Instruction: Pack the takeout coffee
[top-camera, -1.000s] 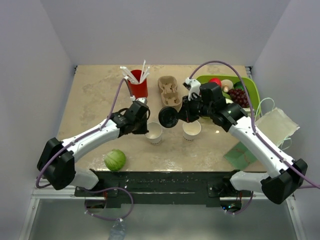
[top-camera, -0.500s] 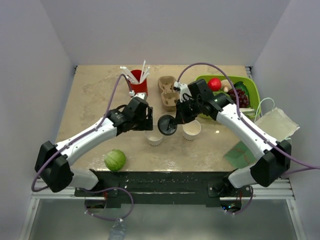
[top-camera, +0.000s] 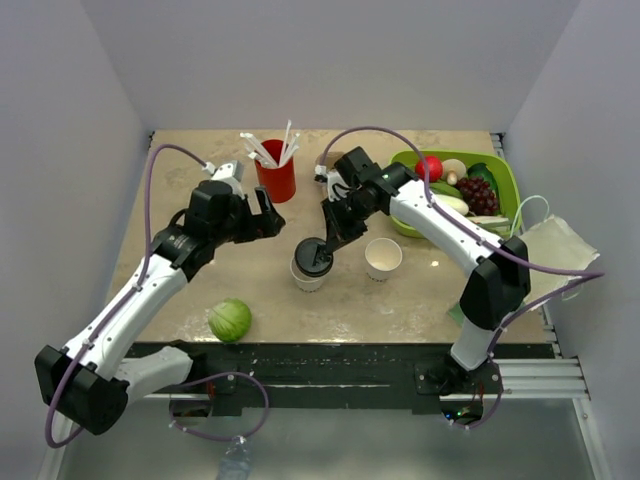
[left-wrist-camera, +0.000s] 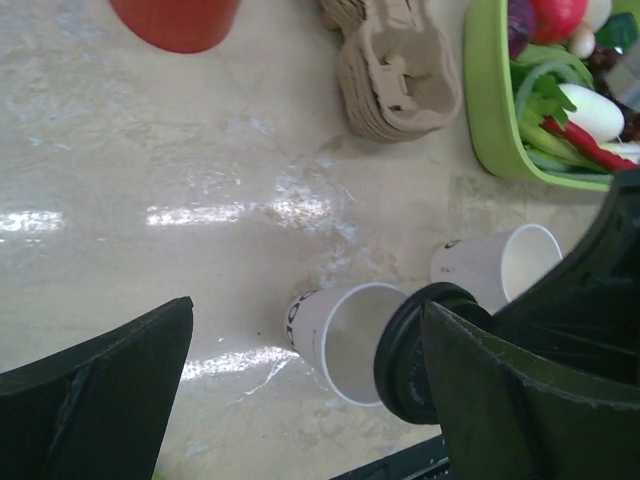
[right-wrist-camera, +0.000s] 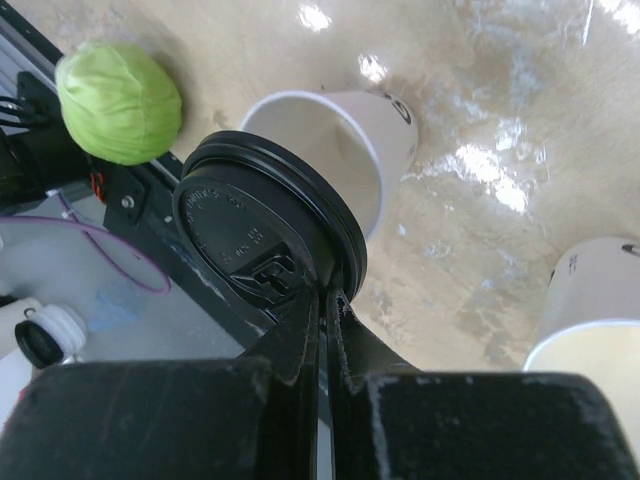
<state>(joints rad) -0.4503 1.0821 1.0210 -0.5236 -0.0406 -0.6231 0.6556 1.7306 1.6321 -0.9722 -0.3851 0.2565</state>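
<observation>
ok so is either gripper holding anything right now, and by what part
The right gripper pinches the black lid by its rim, holding it over a lidless white cup. The left gripper is open and holds nothing.

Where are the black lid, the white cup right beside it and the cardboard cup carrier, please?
black lid (right-wrist-camera: 262, 225): right wrist view, on its embossed flat face.
white cup (left-wrist-camera: 345, 335): left wrist view, on its inner wall.
cardboard cup carrier (left-wrist-camera: 400, 75): left wrist view, on its middle ridge.

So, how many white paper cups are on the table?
2. The left cup sits partly under the black lid in the right fingers; the right cup stands open beside it. None seems hidden.
</observation>
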